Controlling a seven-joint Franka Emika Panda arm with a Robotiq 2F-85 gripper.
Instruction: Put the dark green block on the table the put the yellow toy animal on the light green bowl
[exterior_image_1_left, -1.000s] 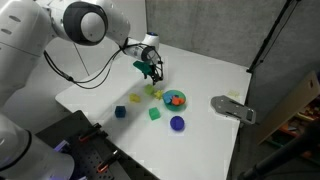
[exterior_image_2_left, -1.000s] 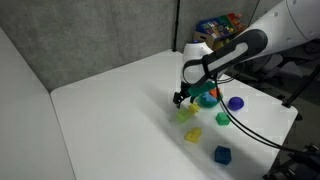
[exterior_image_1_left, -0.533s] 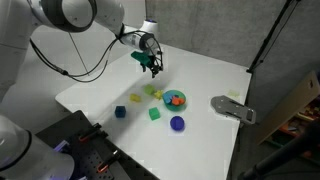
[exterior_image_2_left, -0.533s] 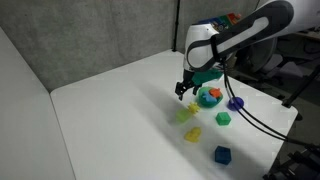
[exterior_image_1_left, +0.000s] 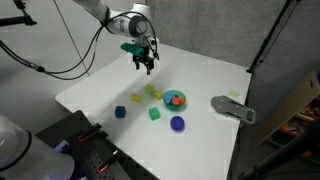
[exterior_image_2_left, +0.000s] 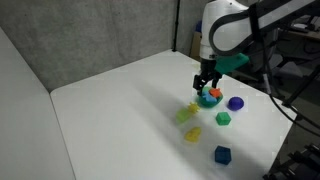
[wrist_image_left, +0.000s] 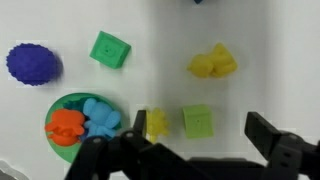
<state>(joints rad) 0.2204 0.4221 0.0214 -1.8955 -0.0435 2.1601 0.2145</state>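
The dark green block sits on the white table; it also shows in the other exterior view and the wrist view. The yellow toy animal lies on the table. The light green cube looks pale and squarish from above, beside a small yellow piece; it shows in both exterior views. My gripper is open and empty, held high above the cube.
A teal-green bowl holds an orange-red toy and a blue toy. A purple ball and a dark blue cube lie nearby. A grey fixture sits at the table edge.
My gripper has risen away from the objects and the arm has swung upward. The objects on the table have not moved.
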